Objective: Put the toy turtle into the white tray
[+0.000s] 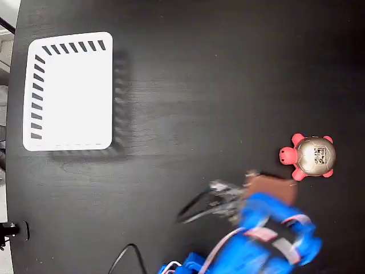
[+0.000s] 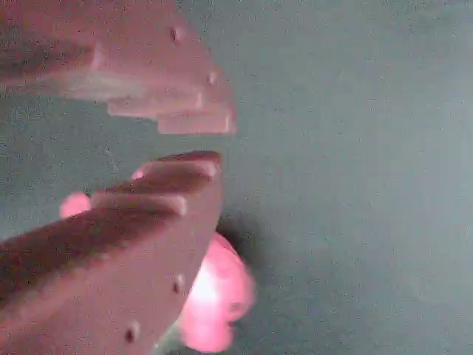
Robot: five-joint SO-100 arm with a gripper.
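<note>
Turtle position recorded first: the toy turtle (image 1: 311, 156) is seen in the fixed view at the right side of the black table (image 1: 199, 68), resting on the surface with its shiny domed shell up and its pink-red head turned toward the left of the picture. A small black-and-white square mark is visible on the shell. The white tray (image 1: 71, 91) is seen at the upper left of the same view, well apart from the turtle, with dark slanted slots along its top and left edges; nothing is seen lying in it.

The blue arm (image 1: 268, 240) is seen entering from the bottom edge, blurred. Its brownish gripper (image 1: 272, 187) is placed just below and to the left of the turtle, near it; contact cannot be judged from this view.

In the wrist view the gripper (image 2: 198, 142) is shown with its two stepped fingers (image 2: 133, 237) slightly parted, a narrow gap between the tips, and nothing held between them. A blurred pink part of the turtle (image 2: 218, 296) is seen beyond the lower finger, outside the gap, with another pink spot at the left.
</note>
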